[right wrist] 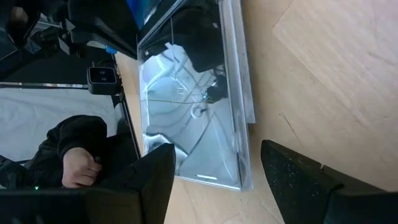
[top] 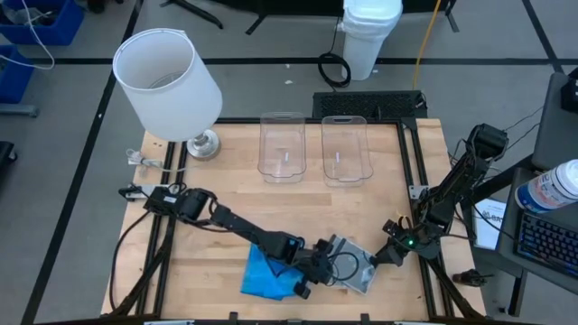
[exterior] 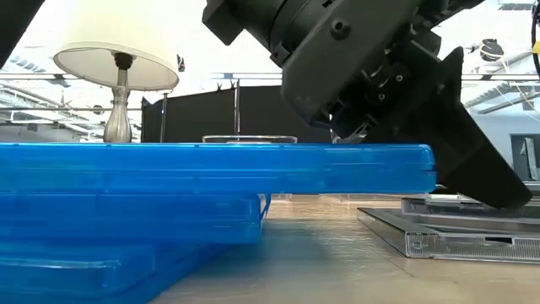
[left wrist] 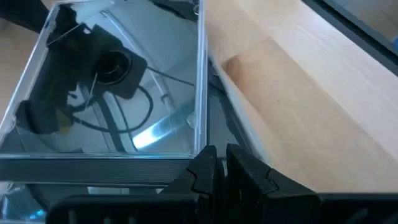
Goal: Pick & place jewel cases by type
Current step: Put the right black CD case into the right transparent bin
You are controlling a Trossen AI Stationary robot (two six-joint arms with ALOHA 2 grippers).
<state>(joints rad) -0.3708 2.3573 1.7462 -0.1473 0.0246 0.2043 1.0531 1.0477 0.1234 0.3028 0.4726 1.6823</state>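
Clear-plastic jewel cases [top: 352, 268] lie stacked at lower centre of the overhead frame, beside blue cases [top: 268, 273]; the left gripper [top: 318, 268], clenched, touches their edge while the right gripper [top: 391, 255] gapes alongside. No legible writing.

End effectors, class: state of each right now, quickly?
Left end effector: shut, at the grey case edge; hold cannot be told.
Right end effector: open, empty, near that case.

Wooden table [top: 226, 190], lamp [top: 168, 86], 2 bins [top: 281, 146], jewel cases [top: 266, 275]

blue jewel cases [top: 264, 275], white lamp shade [top: 167, 84]
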